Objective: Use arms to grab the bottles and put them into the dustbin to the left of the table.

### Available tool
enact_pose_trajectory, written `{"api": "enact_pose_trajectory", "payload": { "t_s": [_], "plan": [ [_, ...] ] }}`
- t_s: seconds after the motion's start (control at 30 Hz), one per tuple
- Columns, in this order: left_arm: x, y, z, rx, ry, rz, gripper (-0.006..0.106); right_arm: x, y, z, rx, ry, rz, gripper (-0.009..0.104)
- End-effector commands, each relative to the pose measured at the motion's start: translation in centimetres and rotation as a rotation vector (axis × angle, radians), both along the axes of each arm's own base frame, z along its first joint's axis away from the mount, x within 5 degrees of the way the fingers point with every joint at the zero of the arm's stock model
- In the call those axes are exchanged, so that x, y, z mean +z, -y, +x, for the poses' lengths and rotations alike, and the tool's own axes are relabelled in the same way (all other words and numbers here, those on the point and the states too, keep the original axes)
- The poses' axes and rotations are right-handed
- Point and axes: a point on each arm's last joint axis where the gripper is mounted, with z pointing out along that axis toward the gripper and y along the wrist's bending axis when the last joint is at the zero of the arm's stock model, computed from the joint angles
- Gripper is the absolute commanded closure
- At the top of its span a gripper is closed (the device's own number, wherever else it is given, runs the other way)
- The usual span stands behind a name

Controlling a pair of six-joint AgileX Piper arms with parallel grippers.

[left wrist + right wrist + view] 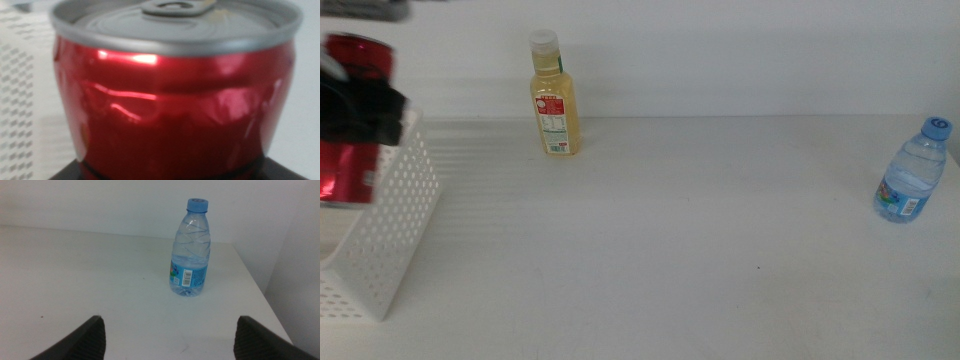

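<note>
Red can (352,120) is up in the air at the far left of the middle view, clamped in the left end effector (360,112), right over the white perforated dustbin (395,230). From the left wrist cam you basically just see the can filling the shot, pull tab on top, a dented wall, and the dark jaws pressed against its lower sides.

My take on doing this step right: get the can fully over the bin mouth, not over the rim, before letting go. It looks close to the near wall, so I'd nudge further in and maybe lower a bit so it doesn't bounce off the edge and roll onto the bench (670,250).

Right end effector (170,335) is waiting with its jaws spread wide, looking at the small water bottle (191,250) with the blue cap, which stands upright near the bench's right edge. Yellow-liquid bottle (554,95) stands upright at the back of the bench, well apart from both.
</note>
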Motion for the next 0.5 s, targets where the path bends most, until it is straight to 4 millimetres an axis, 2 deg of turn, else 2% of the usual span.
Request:
{"api": "enact_pose_trajectory", "payload": {
  "t_s": [0.0,0.23,0.47],
  "plan": [
    [3.0,-1.4,-0.1,0.028,0.101,-0.009,0.105,1.1,0.0,-0.1,-0.004,0.110,-0.011,0.028],
    [3.7,-5.1,1.6,0.098,0.024,-0.063,0.105,1.1,0.0,-0.1,-0.004,0.110,-0.011,0.028],
    [2.4,-8.6,4.2,0.118,-0.090,-0.074,0.105,1.1,0.0,-0.1,-0.004,0.110,-0.011,0.028]
  ]
}}
